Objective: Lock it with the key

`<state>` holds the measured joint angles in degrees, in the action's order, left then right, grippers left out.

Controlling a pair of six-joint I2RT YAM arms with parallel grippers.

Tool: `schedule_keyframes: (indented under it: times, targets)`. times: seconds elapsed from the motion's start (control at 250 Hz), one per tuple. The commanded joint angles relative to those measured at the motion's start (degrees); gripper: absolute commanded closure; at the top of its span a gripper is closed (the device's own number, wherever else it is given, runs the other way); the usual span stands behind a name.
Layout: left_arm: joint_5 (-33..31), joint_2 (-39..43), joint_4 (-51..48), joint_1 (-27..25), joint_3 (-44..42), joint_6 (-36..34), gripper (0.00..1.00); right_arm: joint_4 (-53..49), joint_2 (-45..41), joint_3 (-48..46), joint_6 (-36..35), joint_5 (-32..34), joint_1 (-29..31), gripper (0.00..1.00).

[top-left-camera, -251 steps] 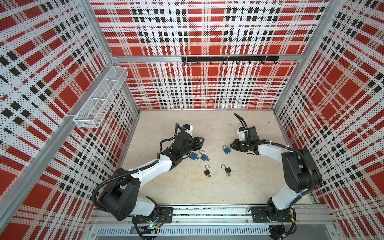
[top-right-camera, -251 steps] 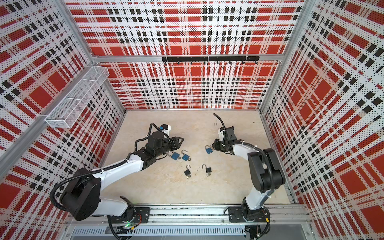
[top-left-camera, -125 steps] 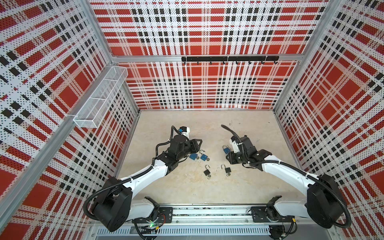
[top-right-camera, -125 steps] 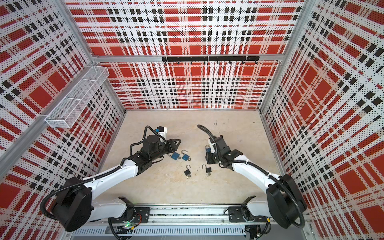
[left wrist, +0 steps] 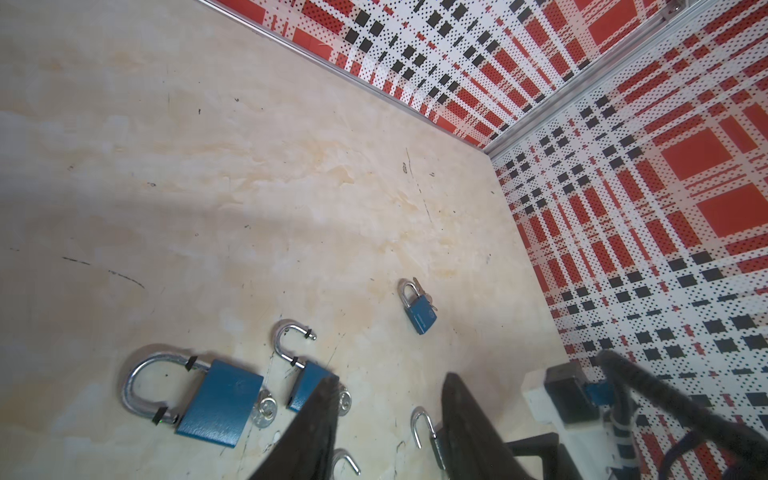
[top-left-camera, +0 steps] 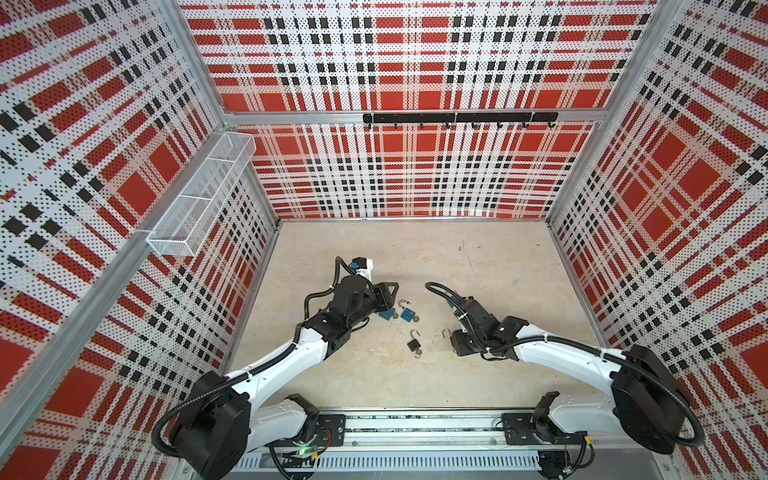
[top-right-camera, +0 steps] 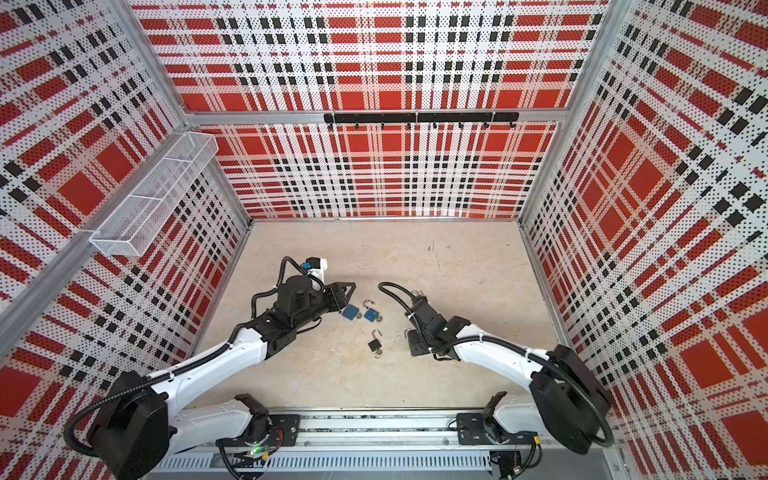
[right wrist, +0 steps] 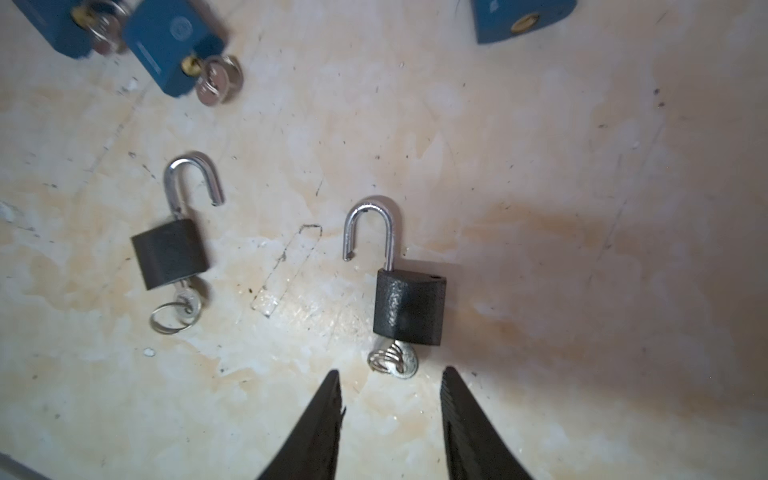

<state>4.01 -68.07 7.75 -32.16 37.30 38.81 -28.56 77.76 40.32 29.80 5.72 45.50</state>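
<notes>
Two black padlocks lie on the floor with their shackles swung open. The nearer black padlock (right wrist: 409, 307) has its key (right wrist: 395, 359) in the bottom, just ahead of my right gripper (right wrist: 390, 378), which is open and holds nothing. In a top view only its shackle (top-left-camera: 446, 332) shows beside the right gripper (top-left-camera: 457, 347). The other black padlock (right wrist: 170, 253) (top-left-camera: 413, 345) also carries a key (right wrist: 176, 311). My left gripper (left wrist: 388, 382) (top-left-camera: 390, 296) is open and empty beside two blue padlocks (left wrist: 220, 409) (left wrist: 309, 384) that have keys in them.
A third blue padlock (left wrist: 419, 313) lies apart with its shackle closed. A white wire basket (top-left-camera: 199, 199) hangs on the left wall and a black hook rail (top-left-camera: 457, 118) on the back wall. Plaid walls enclose the floor on three sides.
My right arm has swung from the back of the floor forward to the nearer black padlock, and its jaws have opened wider. My left arm has drawn back slightly to the left.
</notes>
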Motion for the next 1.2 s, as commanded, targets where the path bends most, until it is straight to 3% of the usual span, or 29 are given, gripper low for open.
schedule_keyframes:
  times: [0.0, 1.193]
  targets:
    - [-1.09, 0.75, -0.16, 0.55, -0.64, 0.6, 0.56, 1.61, 3.75, 2.58, 1.0, 2.89, 0.99, 0.59]
    - [-1.07, 1.02, -0.24, 2.5, -1.9, 0.84, 0.55, 3.34, 12.75, 5.62, -0.47, 6.84, 1.52, 0.58]
